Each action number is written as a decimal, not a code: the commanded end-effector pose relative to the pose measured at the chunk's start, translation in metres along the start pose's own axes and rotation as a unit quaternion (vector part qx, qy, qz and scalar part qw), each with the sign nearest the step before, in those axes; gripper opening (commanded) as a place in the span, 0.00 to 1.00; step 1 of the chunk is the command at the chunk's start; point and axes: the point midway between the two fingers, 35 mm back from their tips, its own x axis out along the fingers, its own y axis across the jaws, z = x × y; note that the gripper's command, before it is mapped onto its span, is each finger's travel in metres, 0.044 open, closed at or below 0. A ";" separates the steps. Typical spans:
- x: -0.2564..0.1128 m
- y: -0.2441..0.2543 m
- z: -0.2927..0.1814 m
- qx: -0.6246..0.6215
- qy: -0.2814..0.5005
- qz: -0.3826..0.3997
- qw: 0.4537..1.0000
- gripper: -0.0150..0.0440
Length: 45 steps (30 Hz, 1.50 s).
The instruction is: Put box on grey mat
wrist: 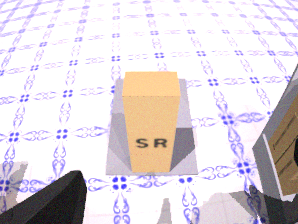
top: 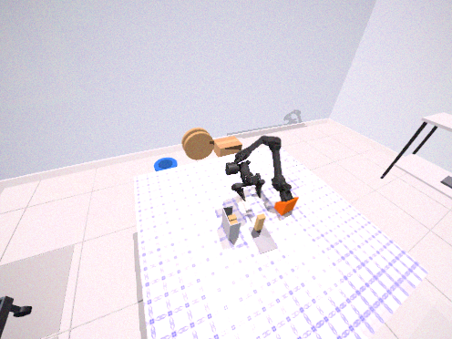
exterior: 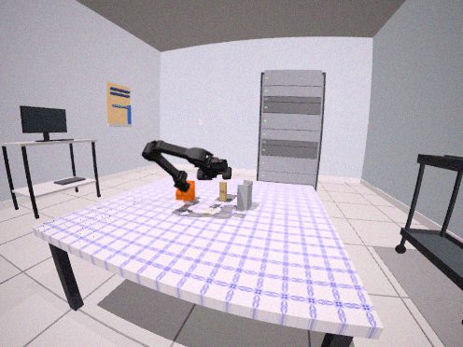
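A tan box lettered "SR" stands upright on the grey mat, its dark printing facing the wrist camera on an upright side rather than on top. Just beside the mat rises the grey bin, with tan boxes visible inside; no reach code can be read on them, and which might be the ER box, or exactly where it sits, cannot be told. The black claw hangs with its fingers spread wide and nothing between them, above the patterned table, near the mat and bin. In the wrist view, the SR box appears between the fingers' sides but beyond their tips, while the bin crowds the right edge. The mat's place is taken by the SR box. An orange block sits at the arm's foot; behind, a server rack stands against the wall, with a monitor on a side table.
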 end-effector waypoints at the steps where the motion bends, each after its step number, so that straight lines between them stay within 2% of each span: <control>1: 0.003 0.000 -0.006 -0.001 -0.001 0.000 1.000 1.00; 28: 0.024 0.005 -0.037 -0.001 0.000 0.000 1.000 1.00; 45: 0.050 0.004 -0.046 -0.001 0.001 0.000 1.000 1.00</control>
